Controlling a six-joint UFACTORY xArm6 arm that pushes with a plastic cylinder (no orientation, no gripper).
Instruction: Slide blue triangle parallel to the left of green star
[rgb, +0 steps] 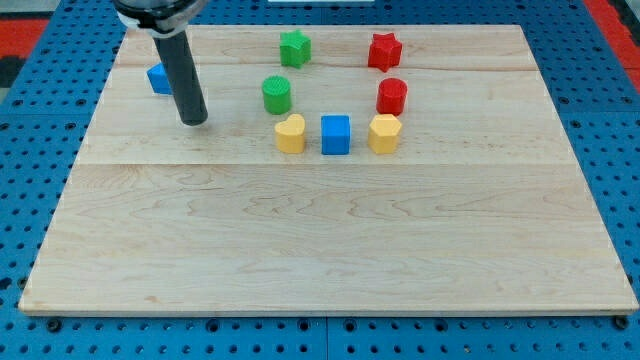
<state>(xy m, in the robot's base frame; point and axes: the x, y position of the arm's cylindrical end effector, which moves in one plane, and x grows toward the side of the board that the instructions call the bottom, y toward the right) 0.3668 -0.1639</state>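
The blue triangle (158, 78) sits near the board's left side toward the view's top, partly hidden behind my rod. The green star (295, 48) is farther right, near the view's top. My tip (195, 121) rests on the board just below and right of the blue triangle, well left of the green star.
A green cylinder (277, 95), yellow heart (290, 133), blue cube (336, 134), yellow hexagon (384, 133), red cylinder (392, 96) and red star (384, 51) form a ring with the green star. The wooden board (320, 250) lies on a blue pegboard.
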